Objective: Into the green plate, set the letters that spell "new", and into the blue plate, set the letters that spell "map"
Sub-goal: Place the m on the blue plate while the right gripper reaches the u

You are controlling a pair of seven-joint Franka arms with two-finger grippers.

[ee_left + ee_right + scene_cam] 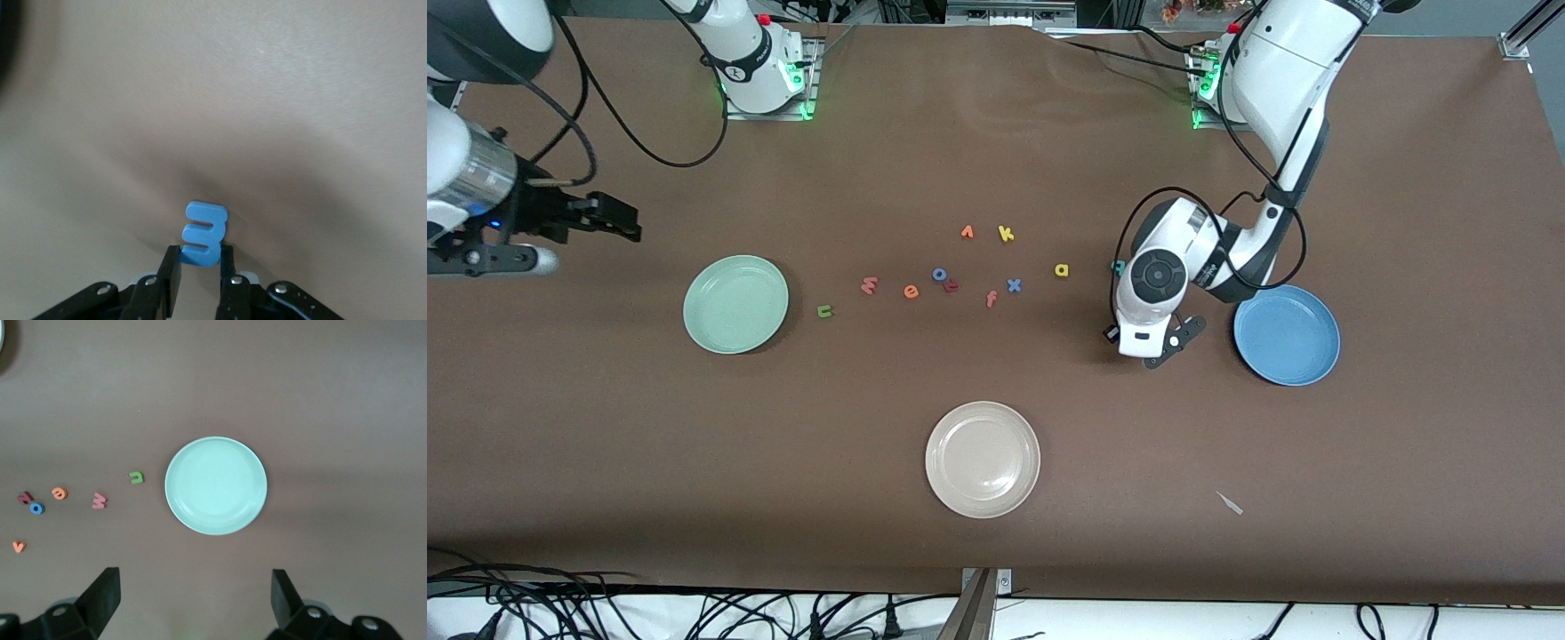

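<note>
My left gripper [200, 257] is shut on the blue m [203, 235], which stands up between its fingertips just above the brown table. In the front view this gripper [1149, 342] hangs low beside the blue plate [1287, 334], and the m is hidden under the hand. The yellow a [1061, 270] and teal p [1118, 266] lie on the table close by. The green n [825, 310], pinkish w [869, 285] and orange e [911, 292] lie in a row beside the green plate [735, 303]. My right gripper [627, 222] waits open in the air near the green plate [215, 485].
A blue o [940, 274], a dark red letter [951, 285], an orange f [991, 300], a blue x [1014, 285], a yellow k [1006, 234] and another orange letter [967, 232] lie mid-table. A cream plate [983, 459] sits nearer the camera. A pale scrap [1230, 503] lies beside it.
</note>
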